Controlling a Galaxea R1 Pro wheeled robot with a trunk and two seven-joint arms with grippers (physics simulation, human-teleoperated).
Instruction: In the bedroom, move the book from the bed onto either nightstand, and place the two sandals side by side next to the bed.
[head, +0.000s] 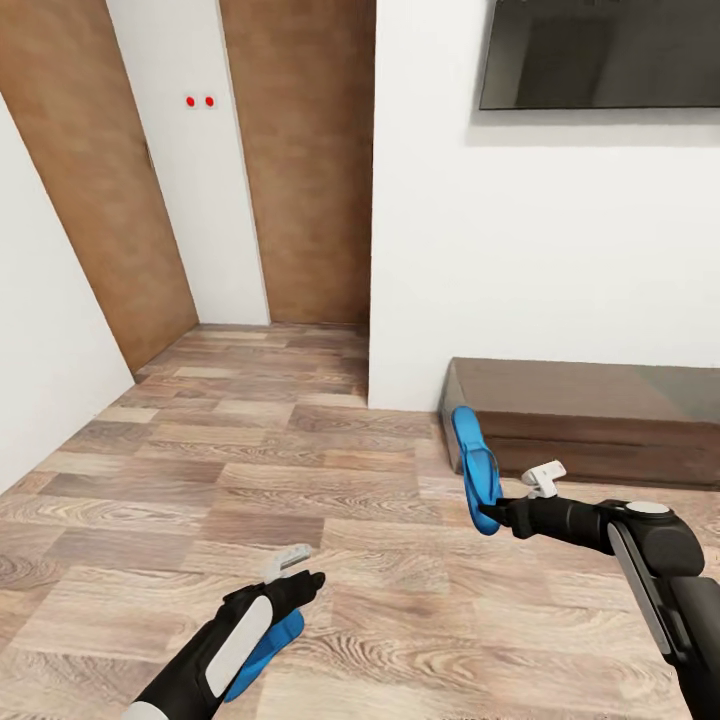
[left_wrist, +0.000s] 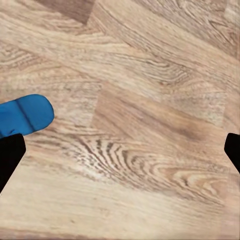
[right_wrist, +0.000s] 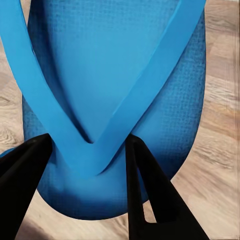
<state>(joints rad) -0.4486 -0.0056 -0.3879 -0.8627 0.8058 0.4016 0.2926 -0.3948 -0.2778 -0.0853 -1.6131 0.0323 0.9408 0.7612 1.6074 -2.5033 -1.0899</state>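
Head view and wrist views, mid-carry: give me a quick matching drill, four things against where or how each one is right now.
Things:
1. right gripper
2. left gripper
3. long dark-brown cabinet
4. black screen

States:
A. mounted high on the white wall
B. on the floor against the wall
C. shut on the strap of a blue sandal
D. over bare wood floor, the other sandal under that arm

Pairs: 1-C, 2-D, 3-B, 4-A
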